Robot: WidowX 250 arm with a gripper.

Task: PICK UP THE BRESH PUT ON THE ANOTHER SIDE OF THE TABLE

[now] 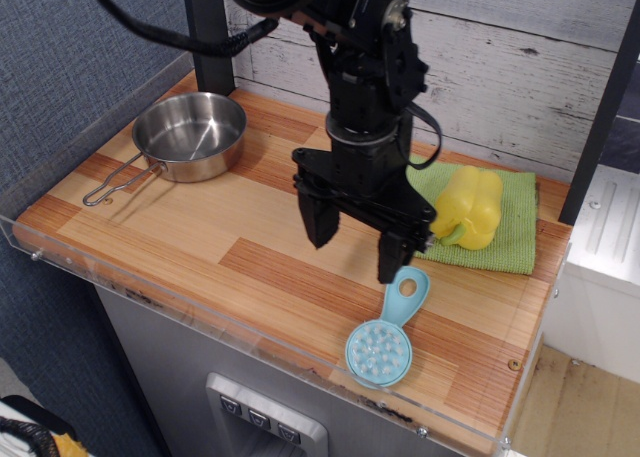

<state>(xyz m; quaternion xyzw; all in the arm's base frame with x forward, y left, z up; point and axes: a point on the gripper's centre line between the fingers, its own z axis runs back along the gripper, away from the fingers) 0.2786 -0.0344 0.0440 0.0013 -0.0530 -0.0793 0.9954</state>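
Note:
The light-blue bresh (pixel 385 333) lies on the striped wooden table (pixel 200 237) near the front right edge, round nubbed head toward the front, handle with oval hole pointing back. My black gripper (pixel 355 249) hangs open and empty over the table's middle, just left of and behind the handle. Its right finger tip is close to the handle's end; I cannot tell whether they touch.
A yellow pepper (pixel 468 207) sits on a green cloth (pixel 505 239) at the back right, close behind the gripper. A steel pan (pixel 188 135) with a wire handle stands at the back left. A clear acrylic rim (pixel 150 297) runs along the table's front.

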